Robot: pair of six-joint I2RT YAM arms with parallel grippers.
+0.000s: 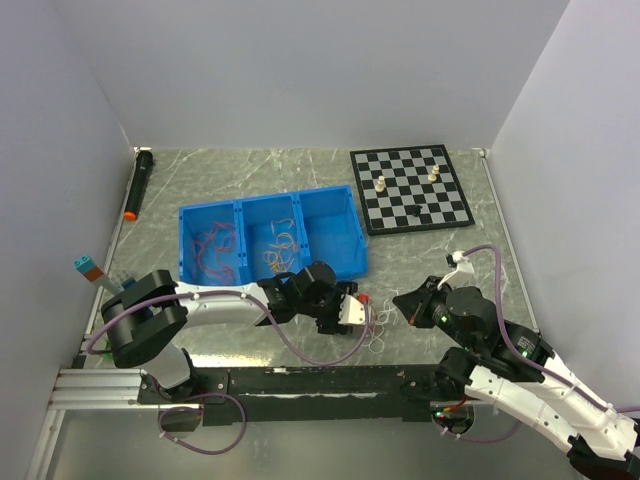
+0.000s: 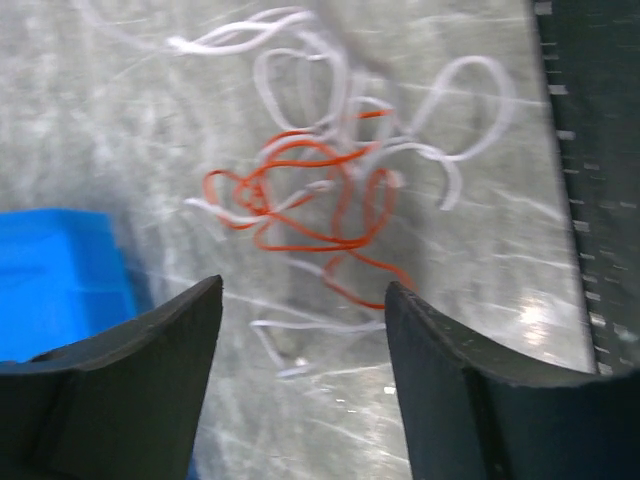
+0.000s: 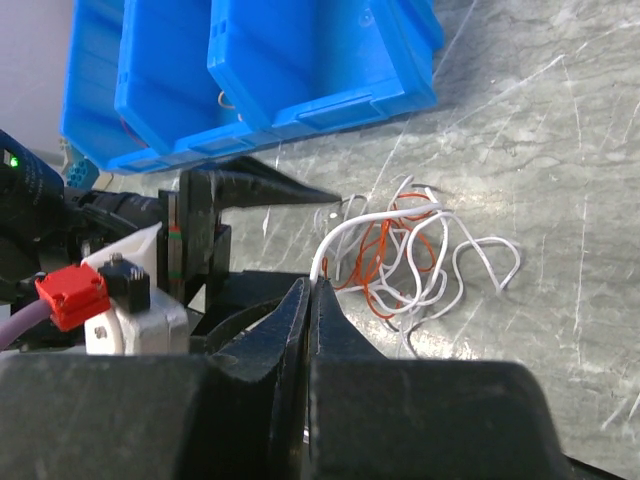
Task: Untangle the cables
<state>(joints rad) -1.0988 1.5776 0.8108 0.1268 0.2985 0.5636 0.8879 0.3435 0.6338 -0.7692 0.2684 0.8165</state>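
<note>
A tangle of white and orange cables [image 1: 375, 332] lies on the table in front of the blue bin. In the left wrist view the cables [image 2: 320, 180] sit just beyond my left gripper [image 2: 304, 300], which is open with nothing between its fingers. My right gripper [image 3: 312, 285] is shut on one white cable [image 3: 345, 228] that arcs up out of the tangle [image 3: 400, 260]. From above, the left gripper [image 1: 350, 310] and the right gripper [image 1: 405, 305] flank the pile. More red and orange cables [image 1: 215, 250] lie in the bin's compartments.
The blue three-compartment bin [image 1: 268, 200] stands just behind the left gripper. A chessboard [image 1: 410, 185] with a few pieces is at the back right. A black marker with an orange tip [image 1: 137, 183] lies along the left wall. The table's front rail [image 1: 300, 380] runs close to the tangle.
</note>
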